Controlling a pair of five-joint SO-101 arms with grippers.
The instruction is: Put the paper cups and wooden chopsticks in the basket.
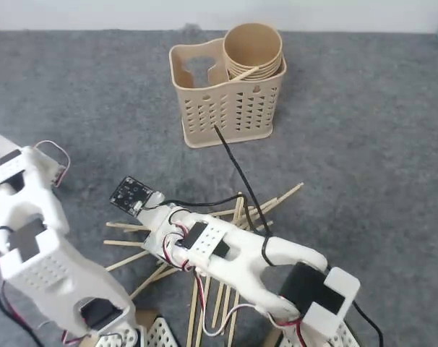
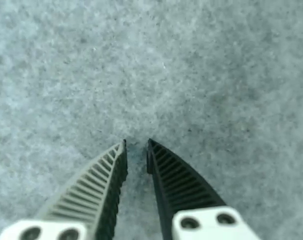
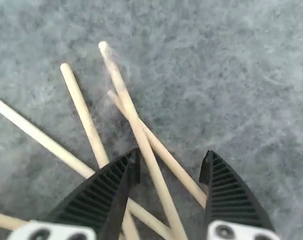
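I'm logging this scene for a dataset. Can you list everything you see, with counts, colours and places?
basket: 1, beige, perforated, far middle of the table.
paper cups: one nested stack, count unclear, tan, in the basket's right-hand compartment.
chopsticks: many, pale wood, scattered on the near side, partly under the right arm; what looks like one more leans in the basket by the cups.
cable: 1, black, from the basket's foot to the right arm.
table cover: 1, grey, felt-like.
left arm: white, near left.
left gripper: nearly closed over bare cover, holding nothing.
right arm: white, over the chopsticks.
right gripper: open, straddling crossed chopsticks.
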